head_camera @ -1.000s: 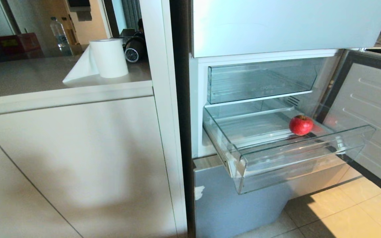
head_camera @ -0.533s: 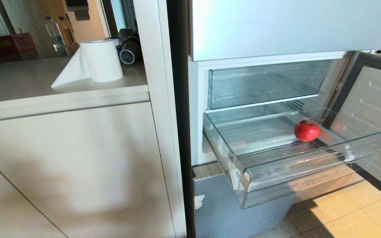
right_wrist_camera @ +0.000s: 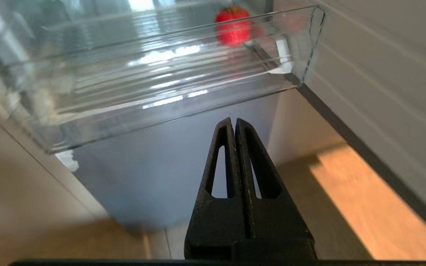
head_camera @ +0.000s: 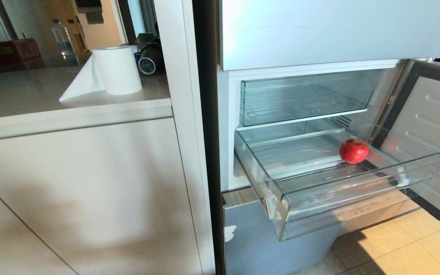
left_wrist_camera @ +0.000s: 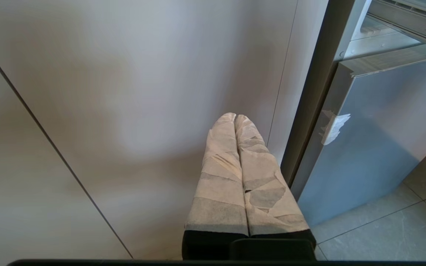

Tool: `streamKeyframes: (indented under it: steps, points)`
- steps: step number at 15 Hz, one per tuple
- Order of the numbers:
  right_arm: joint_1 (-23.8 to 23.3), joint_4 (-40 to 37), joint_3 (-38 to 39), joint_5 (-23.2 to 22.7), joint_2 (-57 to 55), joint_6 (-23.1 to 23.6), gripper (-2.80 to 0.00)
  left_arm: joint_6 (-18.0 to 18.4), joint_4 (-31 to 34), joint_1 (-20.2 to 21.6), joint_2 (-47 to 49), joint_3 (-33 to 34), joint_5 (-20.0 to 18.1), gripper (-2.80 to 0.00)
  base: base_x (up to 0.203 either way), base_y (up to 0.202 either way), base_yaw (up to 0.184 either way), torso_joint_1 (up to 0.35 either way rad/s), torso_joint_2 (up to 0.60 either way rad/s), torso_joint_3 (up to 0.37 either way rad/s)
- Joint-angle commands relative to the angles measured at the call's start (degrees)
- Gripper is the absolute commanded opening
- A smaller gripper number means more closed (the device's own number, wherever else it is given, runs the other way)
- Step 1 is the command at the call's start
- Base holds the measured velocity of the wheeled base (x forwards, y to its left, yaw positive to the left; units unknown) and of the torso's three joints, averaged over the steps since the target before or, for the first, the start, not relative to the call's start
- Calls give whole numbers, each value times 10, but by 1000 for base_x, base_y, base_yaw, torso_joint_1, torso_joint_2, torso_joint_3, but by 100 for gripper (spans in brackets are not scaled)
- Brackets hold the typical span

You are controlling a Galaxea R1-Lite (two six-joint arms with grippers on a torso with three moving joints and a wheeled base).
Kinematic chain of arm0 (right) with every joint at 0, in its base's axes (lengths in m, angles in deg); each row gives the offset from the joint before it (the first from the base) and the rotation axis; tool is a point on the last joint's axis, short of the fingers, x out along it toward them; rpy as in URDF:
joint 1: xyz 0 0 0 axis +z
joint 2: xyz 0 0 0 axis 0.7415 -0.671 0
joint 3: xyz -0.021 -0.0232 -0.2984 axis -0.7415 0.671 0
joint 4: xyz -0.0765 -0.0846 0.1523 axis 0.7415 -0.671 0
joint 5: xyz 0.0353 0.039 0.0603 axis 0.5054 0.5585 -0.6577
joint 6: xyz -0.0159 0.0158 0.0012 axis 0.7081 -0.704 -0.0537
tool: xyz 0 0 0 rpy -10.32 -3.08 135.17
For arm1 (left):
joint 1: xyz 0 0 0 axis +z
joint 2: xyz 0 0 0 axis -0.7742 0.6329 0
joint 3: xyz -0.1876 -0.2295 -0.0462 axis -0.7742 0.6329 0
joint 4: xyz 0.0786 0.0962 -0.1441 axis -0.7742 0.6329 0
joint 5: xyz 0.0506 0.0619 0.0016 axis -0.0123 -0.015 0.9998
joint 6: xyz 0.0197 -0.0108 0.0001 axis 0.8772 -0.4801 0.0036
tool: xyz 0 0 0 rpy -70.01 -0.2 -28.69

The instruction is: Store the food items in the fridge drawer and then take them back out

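Your fridge drawer (head_camera: pixel 357 191) stands pulled out, with one red fruit (head_camera: pixel 353 151) lying inside near its right wall. Below the drawer's front lip, your right gripper (right_wrist_camera: pixel 235 123) has its fingers pressed together, empty. Your left gripper (left_wrist_camera: pixel 235 118), fingers together, faces the cabinet panel (left_wrist_camera: pixel 124 92) left of the drawer.

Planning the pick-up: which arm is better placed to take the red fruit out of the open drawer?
Probably the right. The right gripper, shut, points toward the fridge drawer holding the red fruit; the left gripper faces the cabinet panel.
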Motion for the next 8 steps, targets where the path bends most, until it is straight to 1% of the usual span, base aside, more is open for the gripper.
streamKeyframes:
  steps: [1, 4, 8]
  points:
    - [0, -9, -73, 9, -183, 1, -280, 0, -1, 0, 0, 1, 0, -280, 0, 0, 0, 0, 0, 0]
    - [-9, -24, -207, 36, -413, 1, -280, 0, 0, 0, 0, 1, 0, -280, 0, 0, 0, 0, 0, 0]
    - [-19, -51, -433, 55, -640, -2, -280, 0, -1, 0, 0, 1, 0, -280, 0, 0, 0, 0, 0, 0]
